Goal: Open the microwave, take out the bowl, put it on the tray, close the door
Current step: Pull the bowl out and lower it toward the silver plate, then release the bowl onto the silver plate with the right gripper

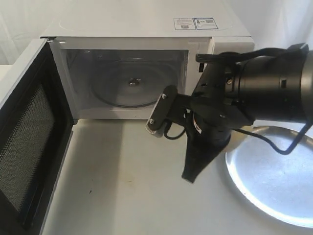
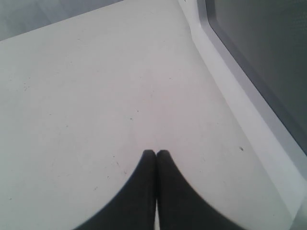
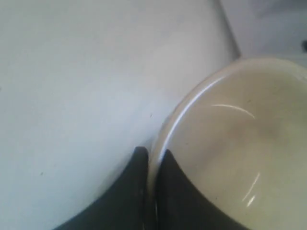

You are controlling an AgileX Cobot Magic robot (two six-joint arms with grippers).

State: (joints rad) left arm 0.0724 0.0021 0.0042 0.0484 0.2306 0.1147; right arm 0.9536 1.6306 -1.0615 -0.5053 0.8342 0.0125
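Observation:
The white microwave [image 1: 146,24] stands at the back with its door [image 1: 29,142] swung wide to the left, black mesh inner side showing. Its cavity holds only the glass turntable [image 1: 129,85]. In the right wrist view my right gripper [image 3: 152,152] is shut on the rim of the cream-beige bowl [image 3: 240,143], one finger inside and one outside. In the exterior view that gripper [image 1: 191,176] points down over the table left of the silver tray [image 1: 274,188]; the bowl is hidden there. My left gripper [image 2: 156,152] is shut and empty above the table beside the door [image 2: 259,57].
The right arm's black body [image 1: 254,83] hangs in front of the microwave's knob panel and hides it. A black cable [image 1: 274,144] loops over the tray's far rim. The open door blocks the table's left side.

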